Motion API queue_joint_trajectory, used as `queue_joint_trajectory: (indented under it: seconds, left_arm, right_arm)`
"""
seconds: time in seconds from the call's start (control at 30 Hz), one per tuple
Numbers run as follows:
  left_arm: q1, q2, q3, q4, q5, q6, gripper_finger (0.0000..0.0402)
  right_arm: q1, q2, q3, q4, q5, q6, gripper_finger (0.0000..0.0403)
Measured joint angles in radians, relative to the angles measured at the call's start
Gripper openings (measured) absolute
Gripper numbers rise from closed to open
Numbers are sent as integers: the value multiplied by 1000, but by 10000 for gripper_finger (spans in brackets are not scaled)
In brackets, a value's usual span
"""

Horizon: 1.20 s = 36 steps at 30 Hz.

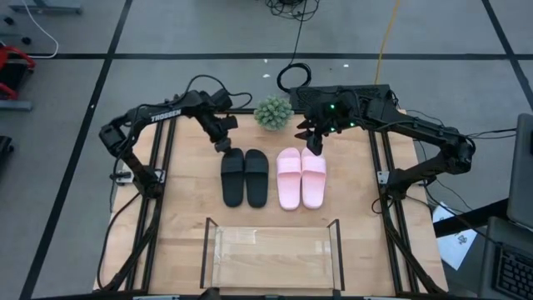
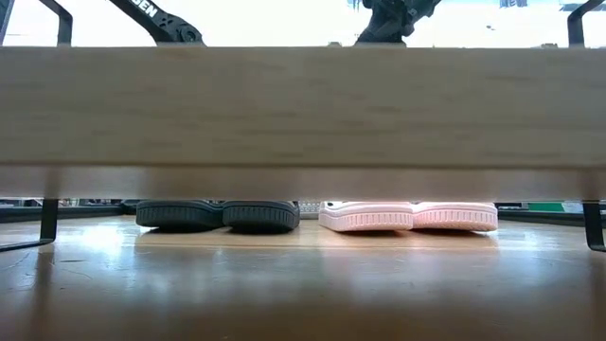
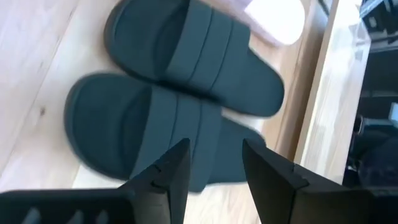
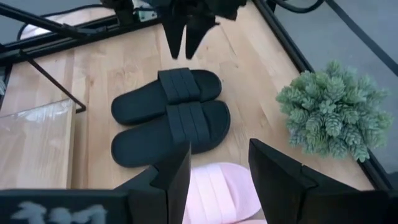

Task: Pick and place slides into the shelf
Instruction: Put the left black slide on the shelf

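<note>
Two black slides (image 1: 244, 177) lie side by side, soles down, on the wooden table, with two pink slides (image 1: 301, 177) right of them. The wooden shelf (image 1: 273, 254) with thin black uprights stands at the near edge. My left gripper (image 1: 223, 143) hangs open just above the far end of the left black slide (image 3: 143, 134), its fingers by the toe end without touching it. My right gripper (image 1: 314, 143) hovers open above the far end of the pink pair (image 4: 217, 186). The low view shows the near ends of the black slides (image 2: 218, 215) and pink slides (image 2: 407, 217).
A small green plant (image 1: 272, 112) stands at the far edge between the two grippers. Black frame rails (image 1: 376, 179) run along the table's left and right sides. A wide wooden band (image 2: 303, 109) blocks most of the low view.
</note>
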Motion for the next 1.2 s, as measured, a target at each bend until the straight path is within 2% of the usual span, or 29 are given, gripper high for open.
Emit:
queue_joint_trajectory:
  seconds: [0.23,0.47,0.6,0.97,1.2]
  left_arm:
    - [-31,32,0,49,-33,-139,145]
    - [-9,42,0,-74,-106,-120,145]
    - [-10,43,0,-70,-146,-123,145]
    - [-51,157,1,-46,-169,-112,145]
    - [-50,166,6,-48,-182,-92,145]
  right_arm:
    - [0,0,0,-3,-1,0,153]
    - [0,0,0,-8,-1,-14,153]
    - [0,0,0,-8,-2,-32,153]
    - [0,0,0,-8,-2,-34,153]
    - [0,0,0,-8,-3,-36,153]
